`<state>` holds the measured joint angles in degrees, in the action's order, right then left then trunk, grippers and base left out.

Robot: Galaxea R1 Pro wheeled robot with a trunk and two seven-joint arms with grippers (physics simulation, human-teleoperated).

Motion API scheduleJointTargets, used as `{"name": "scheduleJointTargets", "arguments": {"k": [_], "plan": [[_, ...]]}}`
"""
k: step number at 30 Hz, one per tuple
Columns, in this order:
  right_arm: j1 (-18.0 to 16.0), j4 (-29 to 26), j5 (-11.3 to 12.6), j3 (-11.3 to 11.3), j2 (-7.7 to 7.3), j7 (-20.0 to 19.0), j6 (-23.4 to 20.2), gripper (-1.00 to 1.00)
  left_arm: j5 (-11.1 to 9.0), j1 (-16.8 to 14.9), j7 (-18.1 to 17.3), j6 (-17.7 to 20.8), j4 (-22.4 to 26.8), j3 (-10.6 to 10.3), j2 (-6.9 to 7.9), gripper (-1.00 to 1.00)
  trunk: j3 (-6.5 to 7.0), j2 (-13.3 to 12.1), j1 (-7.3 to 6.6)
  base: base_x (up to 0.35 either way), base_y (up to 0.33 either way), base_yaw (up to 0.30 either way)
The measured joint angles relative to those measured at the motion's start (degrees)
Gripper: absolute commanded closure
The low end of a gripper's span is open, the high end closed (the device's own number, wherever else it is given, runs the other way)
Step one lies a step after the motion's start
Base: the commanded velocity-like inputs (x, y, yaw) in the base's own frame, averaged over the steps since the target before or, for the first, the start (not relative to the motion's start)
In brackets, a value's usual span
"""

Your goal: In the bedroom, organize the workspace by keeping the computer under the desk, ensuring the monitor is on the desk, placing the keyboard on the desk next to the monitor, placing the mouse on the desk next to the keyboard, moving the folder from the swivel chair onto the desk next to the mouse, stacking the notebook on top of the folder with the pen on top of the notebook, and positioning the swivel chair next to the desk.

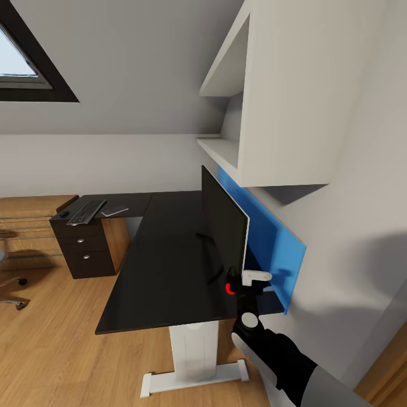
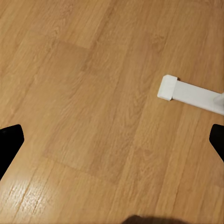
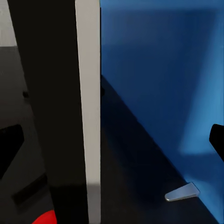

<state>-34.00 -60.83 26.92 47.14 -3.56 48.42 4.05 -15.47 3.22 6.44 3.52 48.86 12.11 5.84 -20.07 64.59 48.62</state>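
The black L-shaped worktop [image 1: 169, 254] is carrying the monitor [image 1: 226, 232] edge-on before a blue back panel [image 1: 265, 237], under white wall shelves [image 1: 282, 96], with the keyboard [image 1: 86, 212] and mouse [image 1: 64, 213] lying at its far end above a drawer unit [image 1: 85, 249]. The right hand [image 1: 244, 281] is sitting released at the monitor's near edge, fingers spread either side, while the swivel chair [image 1: 8, 282] is being cut off at the picture's edge. The left hand [image 2: 112, 140] is hanging open over wooden floor [image 2: 84, 93] near a white desk foot [image 2: 186, 93].

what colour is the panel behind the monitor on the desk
Bright blue. The panel stands behind the monitor along the wall; the right wrist view shows it best.
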Motion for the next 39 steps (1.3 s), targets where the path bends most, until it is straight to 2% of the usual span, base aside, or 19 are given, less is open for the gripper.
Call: {"name": "scheduleJointTargets", "arguments": {"k": [15, 22, 33, 39], "plan": [[0.25, -0.13, -0.10, 2.78, -0.08, 0.04, 2.25, -1.00, 0.00, 0.00, 0.09, 0.00, -0.70, 0.00, 0.04, -1.00, 0.00, 0.00, 0.00, 0.000, 0.000, 0.000], [0.27, -0.13, -0.10, 2.86, -0.08, 0.12, 2.31, -1.00, 0.02, 0.00, 0.09, 0.00, -0.70, 0.00, 0.04, -1.00, 0.00, 0.00, 0.00, -0.004, 0.000, 0.000], [0.27, -0.14, -0.11, 2.87, -0.09, 0.12, 2.31, -1.00, 0.00, 0.00, 0.09, 0.01, -0.69, 0.02, 0.02, -1.00, 0.00, -0.01, 0.01, -0.164, 0.018, 0.000], [0.27, -0.13, -0.10, 2.86, -0.08, 0.13, 2.32, -1.00, 0.07, 0.00, 0.02, -0.22, -0.70, 0.00, -0.02, -1.00, 0.00, 0.01, -0.02, 0.121, 0.002, 0.000]]}}
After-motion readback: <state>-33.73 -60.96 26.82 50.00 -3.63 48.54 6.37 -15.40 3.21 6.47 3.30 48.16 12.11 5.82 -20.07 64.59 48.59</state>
